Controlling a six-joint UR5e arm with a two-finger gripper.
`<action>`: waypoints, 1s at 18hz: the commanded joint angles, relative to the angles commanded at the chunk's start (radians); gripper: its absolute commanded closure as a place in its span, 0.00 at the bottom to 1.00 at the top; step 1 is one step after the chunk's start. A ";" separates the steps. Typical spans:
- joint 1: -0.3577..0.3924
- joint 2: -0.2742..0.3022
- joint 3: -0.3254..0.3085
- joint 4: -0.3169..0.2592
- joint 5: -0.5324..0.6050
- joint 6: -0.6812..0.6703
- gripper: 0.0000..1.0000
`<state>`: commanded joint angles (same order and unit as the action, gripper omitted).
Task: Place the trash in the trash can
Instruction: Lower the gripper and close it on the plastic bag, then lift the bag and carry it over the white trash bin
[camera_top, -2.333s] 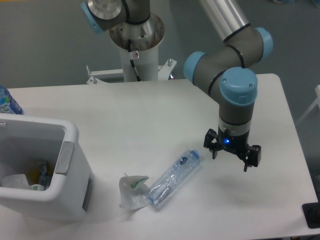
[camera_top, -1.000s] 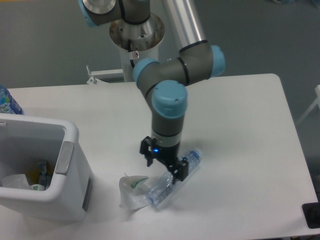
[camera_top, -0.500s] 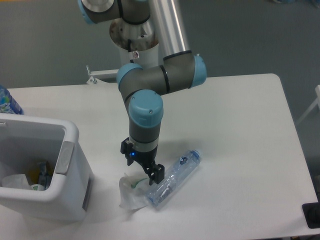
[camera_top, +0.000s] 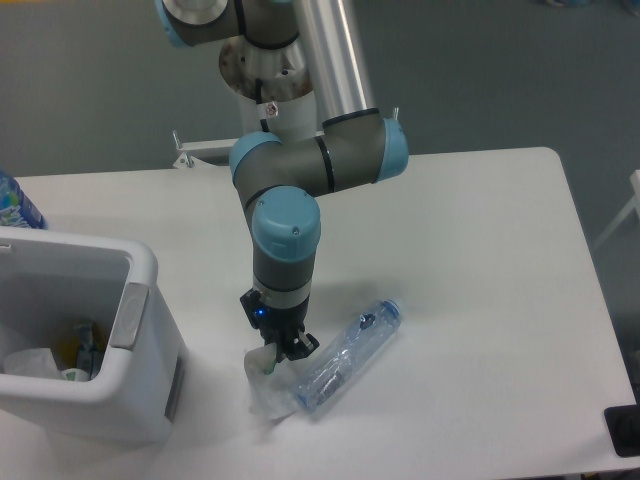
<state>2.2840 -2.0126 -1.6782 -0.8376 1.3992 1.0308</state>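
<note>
The crumpled translucent-white wrapper (camera_top: 266, 385) with a green patch lies on the white table near the front. My gripper (camera_top: 277, 347) points down right onto its top, and the fingers look drawn together on the wrapper's upper edge. The clear plastic bottle (camera_top: 345, 357) with a bluish label lies on its side just right of the wrapper, cap end toward the back right. The white trash can (camera_top: 120, 345) with grey side panels stands at the front left, about a hand's width left of the wrapper, with some trash inside.
A bottle with a bright blue-and-green label (camera_top: 15, 205) stands at the far left edge behind the bin. The robot's base column (camera_top: 275, 85) rises behind the table. A small black object (camera_top: 625, 430) sits at the front right corner.
The arm swept from the right side of the table leftward over the bottle. In the last half second the gripper dropped onto the wrapper and its fingers narrowed.
</note>
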 joint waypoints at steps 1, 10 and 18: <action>0.006 0.005 0.015 -0.006 -0.029 0.000 1.00; 0.107 0.066 0.066 -0.020 -0.360 -0.005 1.00; 0.158 0.152 0.233 -0.020 -0.632 -0.184 1.00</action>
<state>2.4421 -1.8609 -1.4451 -0.8575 0.7672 0.8470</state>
